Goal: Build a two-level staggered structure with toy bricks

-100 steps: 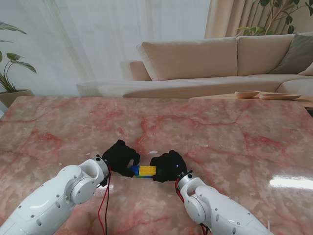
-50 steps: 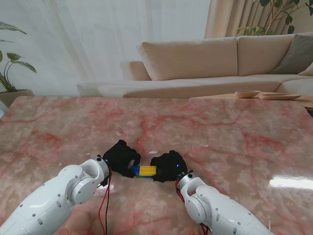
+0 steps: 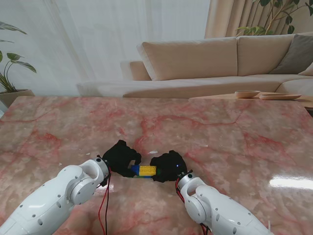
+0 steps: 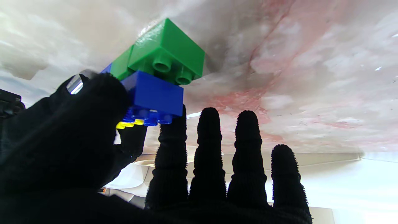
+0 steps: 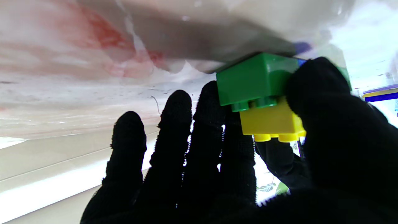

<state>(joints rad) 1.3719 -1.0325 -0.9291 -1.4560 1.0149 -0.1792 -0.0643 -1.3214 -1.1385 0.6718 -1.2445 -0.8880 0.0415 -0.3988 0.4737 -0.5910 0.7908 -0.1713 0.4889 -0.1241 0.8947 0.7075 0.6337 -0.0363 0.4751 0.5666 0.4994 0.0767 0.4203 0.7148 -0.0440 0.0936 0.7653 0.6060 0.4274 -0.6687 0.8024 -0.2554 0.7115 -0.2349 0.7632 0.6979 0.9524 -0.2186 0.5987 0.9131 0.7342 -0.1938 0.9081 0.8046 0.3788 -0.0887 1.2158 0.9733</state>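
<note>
A small brick stack lies on the marble table between my two black-gloved hands. A blue brick [image 3: 134,169] and a yellow brick [image 3: 147,170] sit side by side on a base of green and blue bricks. My left hand [image 3: 119,156] has its thumb and index finger against the blue brick [image 4: 152,96], above green bricks [image 4: 168,53]. My right hand [image 3: 168,166] pinches the yellow brick [image 5: 269,121] and the green brick [image 5: 255,81] beneath it between thumb and fingers. The other fingers of both hands stay spread.
The pink marble table [image 3: 220,132] stretches around the hands. Red and black cables [image 3: 103,205] hang from my left wrist. A beige sofa [image 3: 195,61] and a side table with shallow dishes [image 3: 266,95] stand beyond the far edge.
</note>
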